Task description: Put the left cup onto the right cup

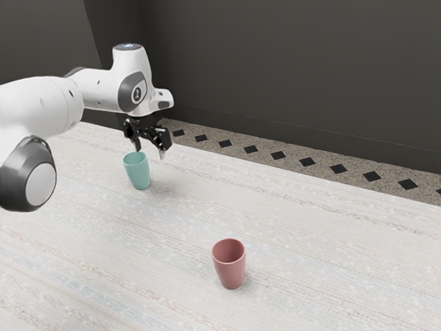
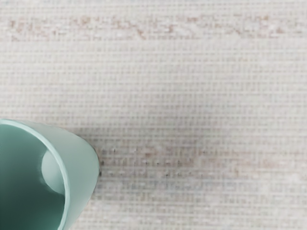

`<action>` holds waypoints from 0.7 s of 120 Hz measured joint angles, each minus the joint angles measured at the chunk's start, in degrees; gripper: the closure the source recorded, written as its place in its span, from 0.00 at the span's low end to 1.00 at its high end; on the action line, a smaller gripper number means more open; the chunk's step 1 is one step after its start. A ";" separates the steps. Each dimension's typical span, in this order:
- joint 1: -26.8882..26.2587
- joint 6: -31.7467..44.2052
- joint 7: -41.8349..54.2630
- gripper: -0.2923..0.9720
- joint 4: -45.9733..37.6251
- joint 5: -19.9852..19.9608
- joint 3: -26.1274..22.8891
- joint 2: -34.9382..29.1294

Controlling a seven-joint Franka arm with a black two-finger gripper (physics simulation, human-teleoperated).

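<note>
A teal cup stands upright on the pale table toward the exterior view's left. My gripper hangs just above it and slightly to the exterior view's right of its rim, fingers spread open with nothing between them. A pink cup stands upright nearer the front, toward the exterior view's right of the teal one. In the wrist view the teal cup shows its open mouth from above, off to one side of my hand.
The light woven tabletop stretches wide around both cups. Behind it runs a speckled floor strip with black diamonds and a dark wall.
</note>
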 joint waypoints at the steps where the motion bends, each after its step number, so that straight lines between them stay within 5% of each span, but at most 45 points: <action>1: 0.05 -0.02 0.01 0.25 0.06 -0.04 0.00 0.07; 84: 3.19 -2.38 0.56 0.25 7.36 -1.08 -0.10 7.76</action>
